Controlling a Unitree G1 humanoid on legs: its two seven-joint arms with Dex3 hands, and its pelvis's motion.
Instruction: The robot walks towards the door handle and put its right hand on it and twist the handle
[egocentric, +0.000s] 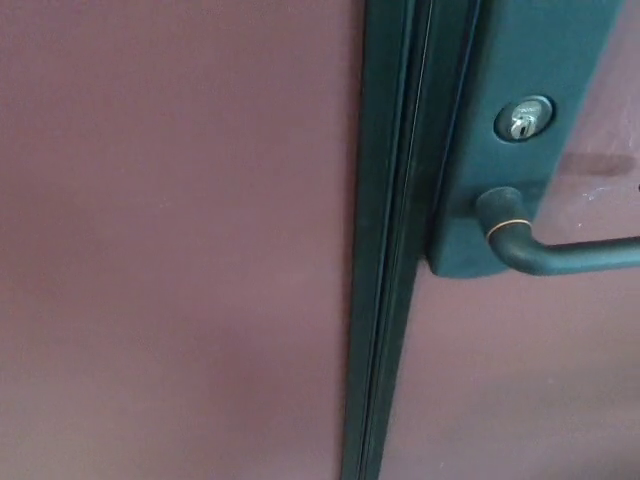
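A dark lever door handle (560, 255) juts out to the right from a dark green lock plate (525, 150) at the upper right of the head view; its far end runs off the picture's right edge. A silver key cylinder (523, 119) sits in the plate just above the handle. The handle lies roughly level. Neither of my hands shows anywhere in the picture.
Maroon door panels (170, 250) fill the view on both sides of a dark green vertical door edge and frame strip (395, 250) that runs from top to bottom near the middle.
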